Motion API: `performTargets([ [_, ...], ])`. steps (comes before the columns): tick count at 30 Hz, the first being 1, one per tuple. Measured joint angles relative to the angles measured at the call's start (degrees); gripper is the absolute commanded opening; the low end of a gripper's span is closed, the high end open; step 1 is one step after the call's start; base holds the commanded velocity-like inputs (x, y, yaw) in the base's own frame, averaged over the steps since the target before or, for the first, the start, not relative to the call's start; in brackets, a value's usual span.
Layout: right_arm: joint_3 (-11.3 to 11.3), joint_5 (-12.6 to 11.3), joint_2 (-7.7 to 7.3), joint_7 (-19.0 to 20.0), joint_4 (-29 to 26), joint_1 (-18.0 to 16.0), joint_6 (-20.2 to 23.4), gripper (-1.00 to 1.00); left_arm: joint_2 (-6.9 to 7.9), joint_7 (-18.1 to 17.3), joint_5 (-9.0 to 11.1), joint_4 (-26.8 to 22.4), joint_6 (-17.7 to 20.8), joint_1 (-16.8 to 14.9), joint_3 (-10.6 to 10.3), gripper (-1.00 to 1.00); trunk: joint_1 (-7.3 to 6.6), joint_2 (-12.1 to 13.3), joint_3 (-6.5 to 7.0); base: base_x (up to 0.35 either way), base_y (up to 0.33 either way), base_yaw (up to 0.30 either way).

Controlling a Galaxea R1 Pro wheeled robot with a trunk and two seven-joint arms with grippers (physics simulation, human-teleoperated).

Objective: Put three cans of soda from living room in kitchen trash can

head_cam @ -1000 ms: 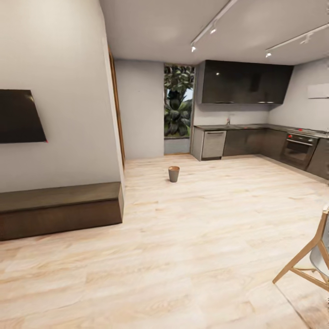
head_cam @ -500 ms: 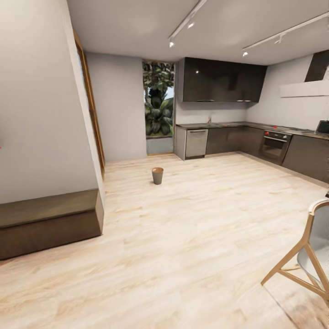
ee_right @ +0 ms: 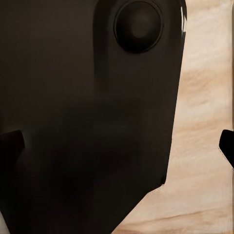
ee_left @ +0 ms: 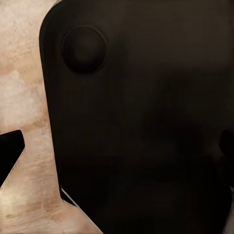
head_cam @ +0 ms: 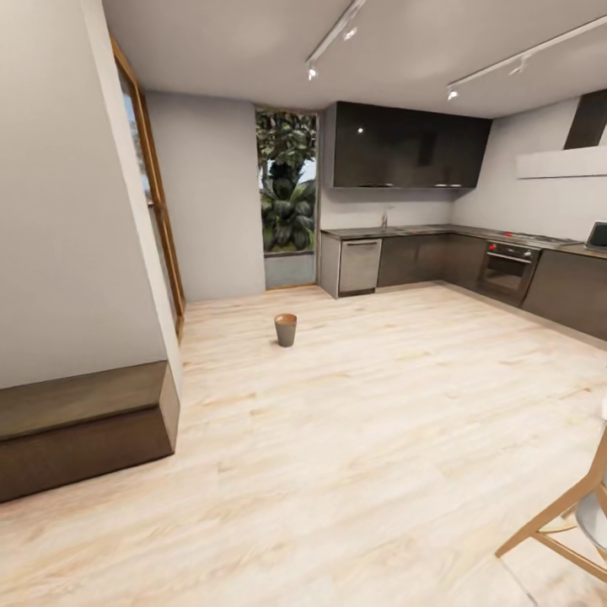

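Brown-rimmed round tash can (head_cam: pixel 286 330) upright on pale wood-grain floor (head_cam: pixel 379 438).

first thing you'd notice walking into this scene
A small trash can standing alone on the pale wood floor, mid-room. Behind it, dark grey kitchen cabinets line the far wall, beside a tall window full of green plants. A low dark bench sits at the left.

Pale, wood-grained plank floor (head_cam: pixel 379 438); a small trash can (head_cam: pixel 286 330), grey outside with a brown-tan rim; dark brown wooden bench (head_cam: pixel 80 430) against a white wall (head_cam: pixel 59 236); glossy charcoal kitchen cabinets (head_cam: pixel 409 152); green foliage (head_cam: pixel 287 190) beyond the window; a light wooden chair frame (head_cam: pixel 565 523).
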Motion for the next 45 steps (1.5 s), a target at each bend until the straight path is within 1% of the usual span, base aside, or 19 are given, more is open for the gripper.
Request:
performTargets([
  [14,0.1,0.0,0.05,0.0,0.0,0.0,0.0,1.0,-0.08,0.0,0.0,0.0,-0.1,0.0,0.0,1.0,0.0,0.0,0.0,0.347,0.0,0.0],
  [20,0.0,0.0,0.07,0.0,0.1,0.0,0.0,1.0,-0.4,0.0,0.0,0.0,-0.1,0.0,0.0,1.0,0.0,0.0,0.0,0.347,0.0,0.0],
  [45,0.0,0.0,0.09,-0.1,-0.1,0.0,0.0,1.0,-0.82,0.0,0.0,0.0,-0.4,0.0,0.0,1.0,0.0,0.0,0.0,0.348,0.0,0.0],
])
